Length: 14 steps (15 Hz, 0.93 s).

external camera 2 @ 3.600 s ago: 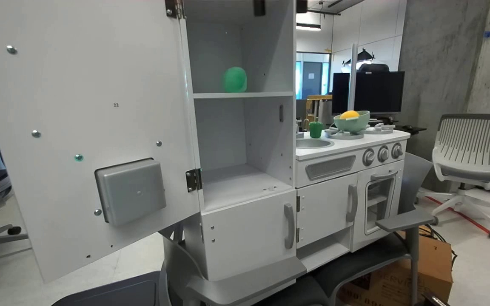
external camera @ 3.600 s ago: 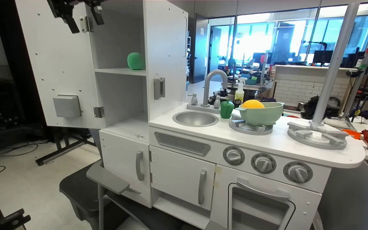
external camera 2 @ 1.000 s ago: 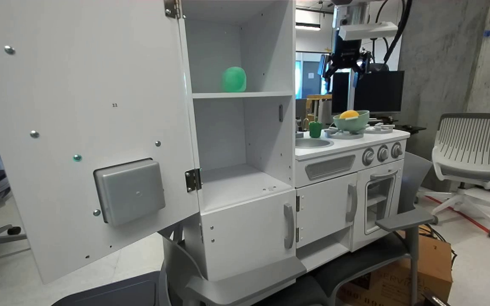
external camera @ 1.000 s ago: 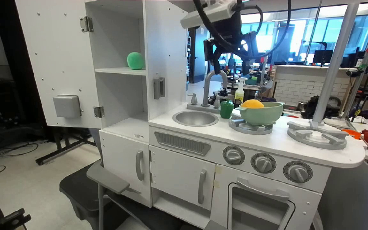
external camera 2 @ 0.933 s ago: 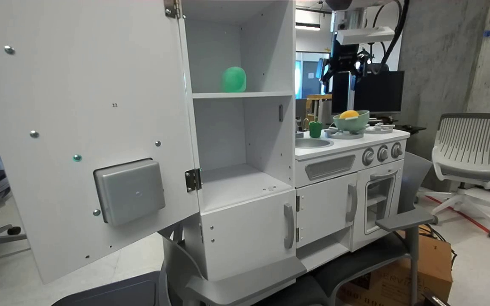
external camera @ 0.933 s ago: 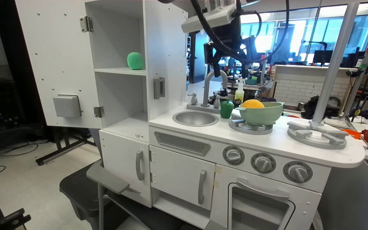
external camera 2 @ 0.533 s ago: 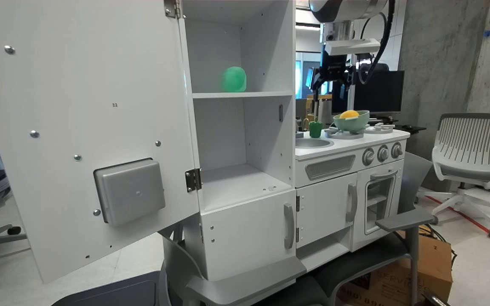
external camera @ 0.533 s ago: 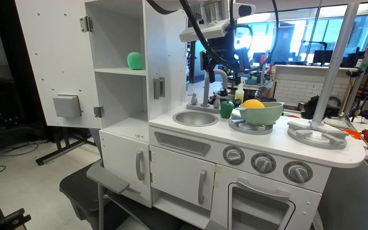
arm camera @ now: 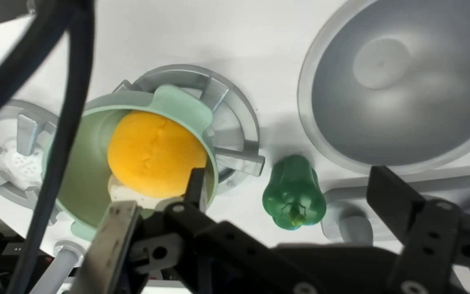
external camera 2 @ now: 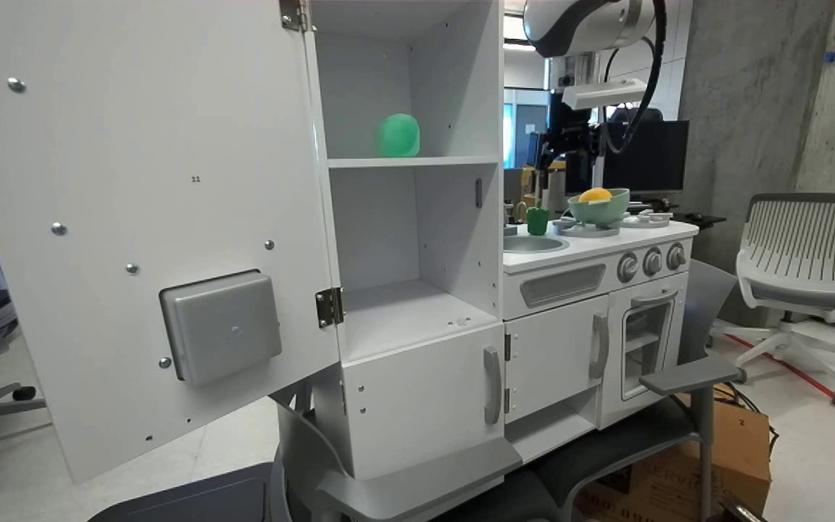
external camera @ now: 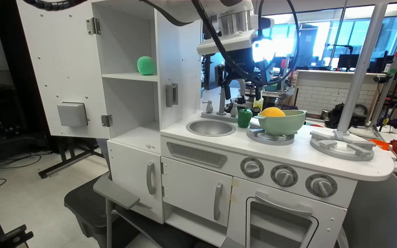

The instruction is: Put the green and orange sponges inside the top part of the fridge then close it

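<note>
The green sponge (external camera: 146, 65) is a rounded block on the upper shelf (external camera: 129, 76) of the white fridge; it also shows there in an exterior view (external camera 2: 399, 135). The orange sponge (arm camera: 153, 153), a yellow-orange rounded piece, lies in the pale green bowl (arm camera: 182, 107) on a burner, in both exterior views and the wrist view. The fridge door (external camera 2: 149, 181) is swung wide open. My gripper (external camera: 242, 93) is open and empty, pointing down above the counter behind the sink and bowl. In the wrist view, its fingers (arm camera: 290, 188) stand apart, the left one overlapping the bowl's edge.
A green toy pepper (arm camera: 294, 192) stands on the counter between bowl and sink, seen between the fingers. The faucet (external camera: 223, 93), its handles and the sink (external camera: 211, 128) are close by. A grey pole (external camera: 362, 69) rises at the far burner. The fridge side wall (external camera: 179, 44) stands beside the arm.
The gripper was over by the fridge's top compartment 3.6 seconds ago. It has since moved across to the counter and come down toward the pepper and bowl. The green sponge has stayed put.
</note>
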### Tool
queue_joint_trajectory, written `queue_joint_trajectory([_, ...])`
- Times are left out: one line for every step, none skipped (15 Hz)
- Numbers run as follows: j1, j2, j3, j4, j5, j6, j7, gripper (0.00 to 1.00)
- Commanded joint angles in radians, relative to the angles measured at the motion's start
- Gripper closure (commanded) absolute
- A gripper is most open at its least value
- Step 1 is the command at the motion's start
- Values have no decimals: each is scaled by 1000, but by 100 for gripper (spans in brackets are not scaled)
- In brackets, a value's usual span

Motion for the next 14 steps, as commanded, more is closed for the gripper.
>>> queue_joint_trajectory([2, 61, -7, 71, -12, -21, -40, 0])
queue_joint_trajectory([4, 68, -7, 75, -10, -15, -34, 0])
queue_joint_trajectory([5, 72, -6, 77, -8, -13, -35, 0])
queue_joint_trajectory([4, 74, -4, 80, -6, -11, -34, 0])
queue_joint_trajectory([6, 74, -5, 81, -6, -10, -30, 0])
queue_joint_trajectory([6, 75, -5, 84, -5, -2, -23, 0])
queue_joint_trajectory([7, 76, -7, 86, -5, 4, -18, 0])
queue_joint_trajectory([8, 76, -10, 89, -7, 12, -11, 0])
queue_joint_trajectory([9, 77, -17, 89, -13, 16, -2, 0])
queue_joint_trajectory([12, 79, -30, 91, -24, 22, 13, 0])
queue_joint_trajectory([14, 82, -42, 92, -34, 30, 24, 0])
queue_joint_trajectory([14, 83, -52, 91, -42, 32, 35, 0])
queue_joint_trajectory([14, 85, -64, 91, -53, 37, 47, 0])
queue_joint_trajectory([14, 87, -76, 92, -66, 41, 64, 0])
